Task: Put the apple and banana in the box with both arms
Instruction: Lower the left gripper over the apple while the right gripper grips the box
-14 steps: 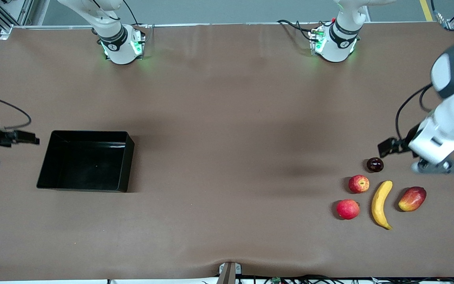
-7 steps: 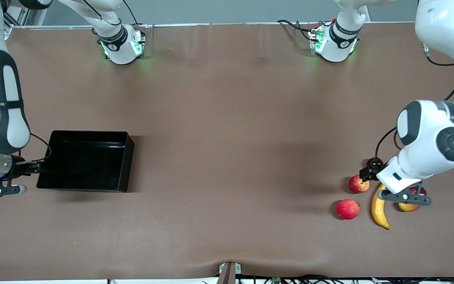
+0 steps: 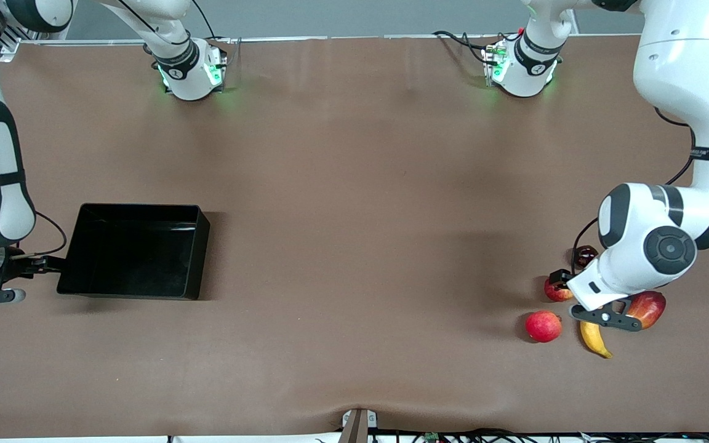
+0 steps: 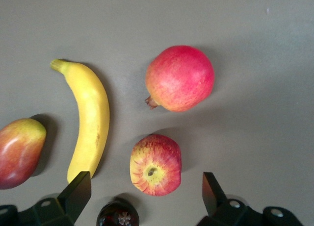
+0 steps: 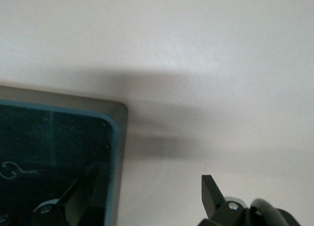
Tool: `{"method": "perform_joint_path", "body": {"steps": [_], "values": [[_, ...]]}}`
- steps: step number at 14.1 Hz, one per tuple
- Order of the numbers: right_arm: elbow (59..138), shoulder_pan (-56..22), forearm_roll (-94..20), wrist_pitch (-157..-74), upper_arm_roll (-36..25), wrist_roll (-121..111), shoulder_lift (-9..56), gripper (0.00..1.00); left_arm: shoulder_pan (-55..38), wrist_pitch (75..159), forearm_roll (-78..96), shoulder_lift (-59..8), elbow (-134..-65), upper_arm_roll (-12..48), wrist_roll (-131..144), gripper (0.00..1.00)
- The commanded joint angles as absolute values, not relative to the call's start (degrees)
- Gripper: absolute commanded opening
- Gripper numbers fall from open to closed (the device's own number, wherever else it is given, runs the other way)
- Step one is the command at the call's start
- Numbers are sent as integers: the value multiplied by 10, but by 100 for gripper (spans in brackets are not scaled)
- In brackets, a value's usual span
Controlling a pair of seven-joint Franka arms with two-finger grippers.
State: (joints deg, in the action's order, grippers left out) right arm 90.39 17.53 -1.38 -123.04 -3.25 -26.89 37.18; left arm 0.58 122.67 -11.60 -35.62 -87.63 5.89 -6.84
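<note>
The apple [image 4: 155, 164], red with yellow streaks, lies stem dimple up right under my left gripper [image 4: 145, 187], whose open fingers hang above it on either side with nothing held. Beside it lies the yellow banana [image 4: 91, 120]. In the front view my left gripper [image 3: 579, 295] hovers over the fruit cluster and hides part of the apple [image 3: 555, 290] and the banana [image 3: 594, 341]. The black box [image 3: 133, 252] stands toward the right arm's end of the table. My right gripper [image 3: 28, 267] hangs open over the box's end wall [image 5: 115, 152], one finger [image 5: 88, 187] above the inside, and holds nothing.
A pinkish-red round fruit [image 3: 543, 326] lies nearer the front camera than the apple. A red-yellow mango [image 3: 648, 306] lies beside the banana toward the left arm's end, and a small dark fruit [image 3: 585, 253] lies farther back.
The left arm has swung in over the fruit cluster and now covers part of the apple and banana. The right arm has come down beside the box's end wall. Both grippers stayed open.
</note>
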Motion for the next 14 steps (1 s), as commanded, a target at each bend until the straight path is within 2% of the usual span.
{"method": "perform_joint_path", "body": {"steps": [1,3,4,10,14], "values": [[938,188,-45,-1235,-20,-279,370,58,12,1230,-128,-375,-866,60,-114,100],[945,194,-54,-1231,-20,-283,370,11,30,1246,-129,-377,-874,62,-125,100],[945,194,-54,-1230,-20,-284,371,0,31,1246,-125,-378,-875,62,-136,100],[941,189,-55,-1211,-18,-280,367,0,33,1246,-55,-381,-895,62,-112,100],[881,176,-57,-1059,26,-276,343,0,30,1262,-51,-383,-910,62,-81,100]]}}
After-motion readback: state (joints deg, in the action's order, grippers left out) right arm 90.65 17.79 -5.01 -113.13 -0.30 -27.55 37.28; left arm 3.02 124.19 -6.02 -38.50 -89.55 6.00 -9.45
